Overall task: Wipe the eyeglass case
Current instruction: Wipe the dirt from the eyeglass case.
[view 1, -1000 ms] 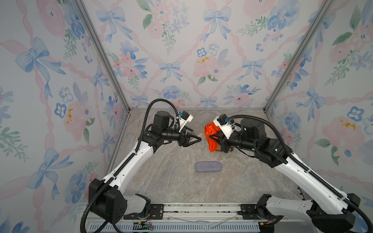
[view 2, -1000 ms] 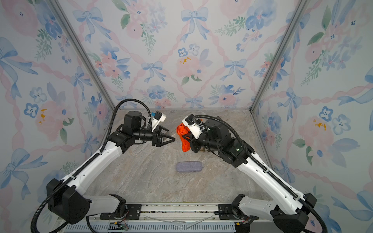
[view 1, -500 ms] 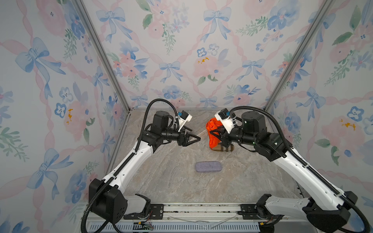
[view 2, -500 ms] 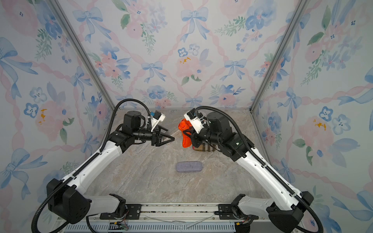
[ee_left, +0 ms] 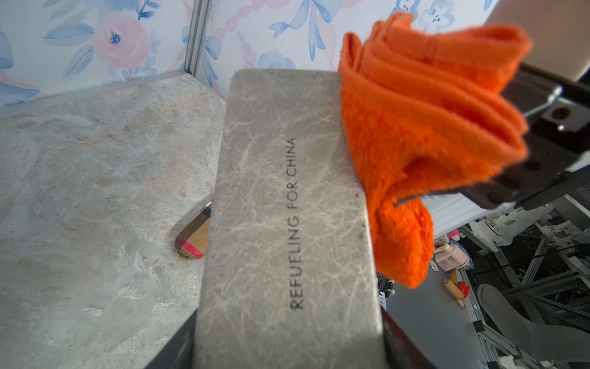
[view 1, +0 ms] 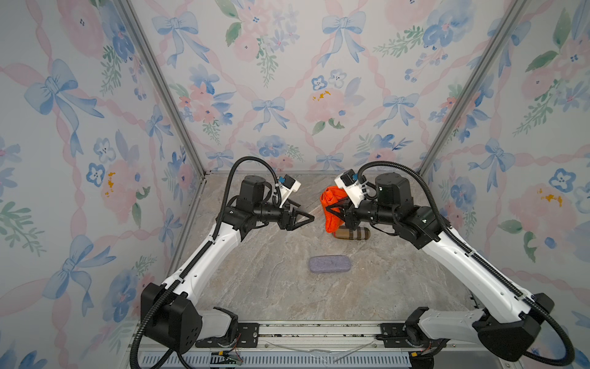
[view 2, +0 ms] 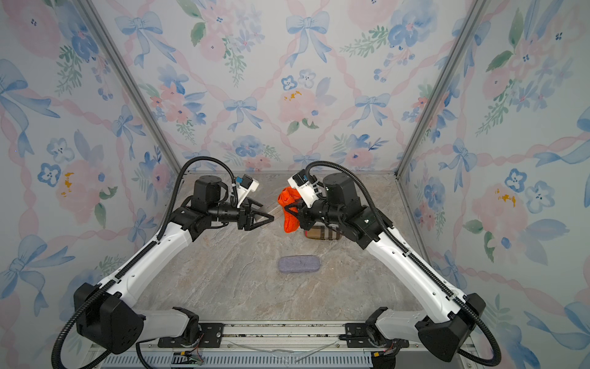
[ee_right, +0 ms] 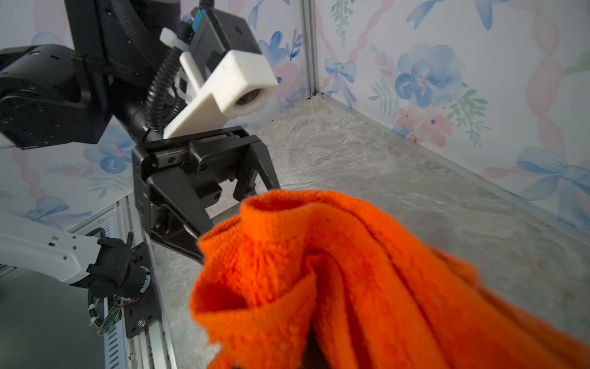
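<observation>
Cases, three: grey [ee_left: 281, 223], plaid [view 1: 351, 234], lilac [view 1: 329, 264]; orange cloth [view 1: 332, 211], one.

Fluffy terry orange cloth [ee_left: 415, 127]; matt, veined, leather-like grey eyeglass case [ee_left: 281, 207]; smooth stone-look tabletop [view 1: 287, 297]; felt-like matt lilac case [view 1: 330, 264].

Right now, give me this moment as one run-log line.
left end effector: holds grey eyeglass case | right end effector: grips orange cloth | cloth beside case edge, contact unclear
</observation>
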`<state>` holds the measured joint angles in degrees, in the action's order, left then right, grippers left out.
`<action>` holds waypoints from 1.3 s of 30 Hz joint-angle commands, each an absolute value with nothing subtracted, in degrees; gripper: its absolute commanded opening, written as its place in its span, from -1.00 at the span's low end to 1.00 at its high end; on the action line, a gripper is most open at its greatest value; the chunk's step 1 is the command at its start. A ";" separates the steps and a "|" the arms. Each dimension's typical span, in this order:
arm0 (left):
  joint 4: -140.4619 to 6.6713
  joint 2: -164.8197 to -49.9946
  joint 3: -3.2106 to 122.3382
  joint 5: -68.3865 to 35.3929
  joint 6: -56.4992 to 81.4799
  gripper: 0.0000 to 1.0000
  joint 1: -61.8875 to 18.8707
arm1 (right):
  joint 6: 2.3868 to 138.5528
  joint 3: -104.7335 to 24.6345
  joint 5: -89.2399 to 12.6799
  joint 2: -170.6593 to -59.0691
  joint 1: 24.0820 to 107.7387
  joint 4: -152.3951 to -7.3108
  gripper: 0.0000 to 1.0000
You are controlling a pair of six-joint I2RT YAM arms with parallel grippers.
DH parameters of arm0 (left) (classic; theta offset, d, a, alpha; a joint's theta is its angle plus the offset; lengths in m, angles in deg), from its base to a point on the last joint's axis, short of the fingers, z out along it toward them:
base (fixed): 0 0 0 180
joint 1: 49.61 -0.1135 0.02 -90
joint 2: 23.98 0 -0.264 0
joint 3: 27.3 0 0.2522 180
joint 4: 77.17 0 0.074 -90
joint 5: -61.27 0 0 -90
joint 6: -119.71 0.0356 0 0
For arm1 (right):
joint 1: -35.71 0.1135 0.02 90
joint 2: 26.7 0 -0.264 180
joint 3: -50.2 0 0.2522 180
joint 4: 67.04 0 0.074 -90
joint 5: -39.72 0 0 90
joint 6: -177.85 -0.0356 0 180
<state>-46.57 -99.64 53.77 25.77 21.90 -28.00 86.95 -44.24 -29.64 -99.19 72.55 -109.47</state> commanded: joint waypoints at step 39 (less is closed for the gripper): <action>-48.66 -96.19 53.91 35.09 27.97 -0.44 -26.10 | 66.24 -42.31 -7.15 -98.67 66.11 -105.94 -1.00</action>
